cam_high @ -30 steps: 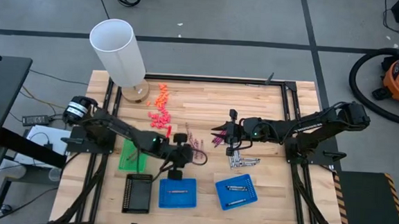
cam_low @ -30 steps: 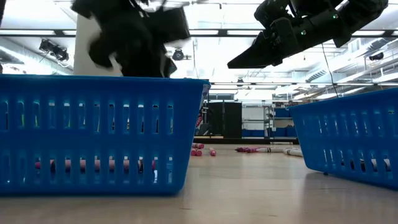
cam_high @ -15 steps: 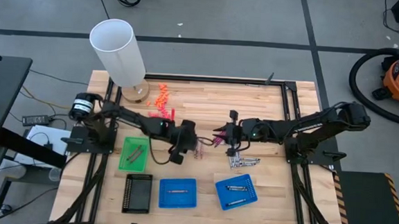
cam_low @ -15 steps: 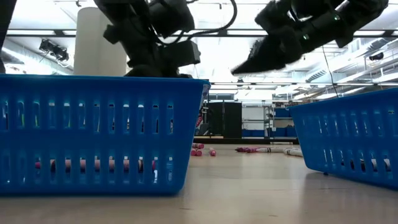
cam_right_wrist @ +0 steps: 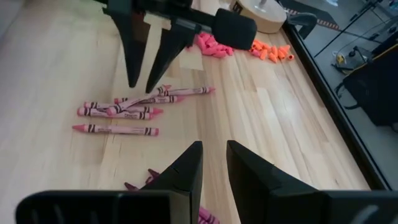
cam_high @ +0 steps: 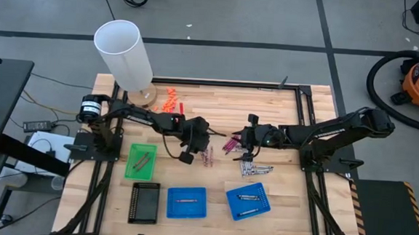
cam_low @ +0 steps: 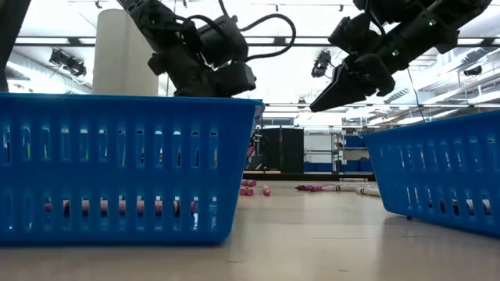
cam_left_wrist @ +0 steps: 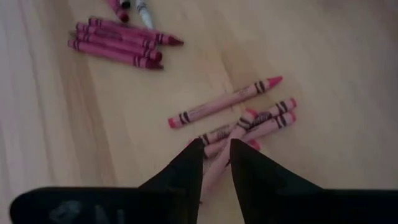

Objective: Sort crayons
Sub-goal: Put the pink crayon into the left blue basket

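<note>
Mid-desk: pink crayons (cam_left_wrist: 225, 102) loose, awaiting sorting.
Left gripper (cam_left_wrist: 215, 163): over crayons, fingers slightly apart, empty, lined up to pick.
Right gripper (cam_right_wrist: 212, 163): nearby, fingers slightly apart, empty.

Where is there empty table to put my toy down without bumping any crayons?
Bare wood lies along the far edge, between the orange bits and the table's right rail, and at the near right corner beside the right blue tray. The middle is crowded: pink crayons, both grippers and grey crayons.
</note>
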Controlling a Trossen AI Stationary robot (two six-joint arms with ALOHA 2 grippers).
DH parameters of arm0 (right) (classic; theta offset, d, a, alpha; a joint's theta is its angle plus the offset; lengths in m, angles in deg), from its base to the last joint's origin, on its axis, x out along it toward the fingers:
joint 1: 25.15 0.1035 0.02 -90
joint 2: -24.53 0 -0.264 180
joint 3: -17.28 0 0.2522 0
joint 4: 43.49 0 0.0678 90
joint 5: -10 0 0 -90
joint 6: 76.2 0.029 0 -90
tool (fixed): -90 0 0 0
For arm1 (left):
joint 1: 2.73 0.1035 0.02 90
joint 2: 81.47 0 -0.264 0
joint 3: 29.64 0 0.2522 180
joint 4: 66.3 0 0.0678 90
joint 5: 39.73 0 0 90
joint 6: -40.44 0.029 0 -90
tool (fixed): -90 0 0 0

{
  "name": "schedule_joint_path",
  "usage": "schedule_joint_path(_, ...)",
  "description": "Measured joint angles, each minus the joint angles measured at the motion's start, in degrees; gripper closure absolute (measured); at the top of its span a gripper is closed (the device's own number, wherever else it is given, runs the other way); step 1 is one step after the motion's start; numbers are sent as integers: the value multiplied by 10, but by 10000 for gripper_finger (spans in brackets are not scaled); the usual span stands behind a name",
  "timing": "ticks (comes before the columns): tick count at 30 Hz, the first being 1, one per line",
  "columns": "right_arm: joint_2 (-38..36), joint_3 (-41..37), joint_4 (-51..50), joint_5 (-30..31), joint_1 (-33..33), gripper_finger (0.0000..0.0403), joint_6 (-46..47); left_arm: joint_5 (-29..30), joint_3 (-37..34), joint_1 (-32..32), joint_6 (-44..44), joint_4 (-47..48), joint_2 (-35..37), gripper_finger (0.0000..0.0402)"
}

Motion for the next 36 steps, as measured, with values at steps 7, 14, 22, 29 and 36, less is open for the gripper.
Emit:
schedule_joint_path(7,0,0,5,-1,0,320,2,-24,0,4,17,1,-17,309)
schedule_joint_path(14,0,0,8,-3,0,320,4,-20,0,0,24,-14,-30,269)
schedule_joint_path(22,0,0,14,-5,0,320,4,-5,0,2,36,-11,-54,260)
schedule_joint_path(29,0,0,22,-5,0,320,1,-7,1,1,48,-2,-58,331)
schedule_joint_path(36,0,0,23,-5,0,320,0,-6,2,-3,24,4,-57,380)
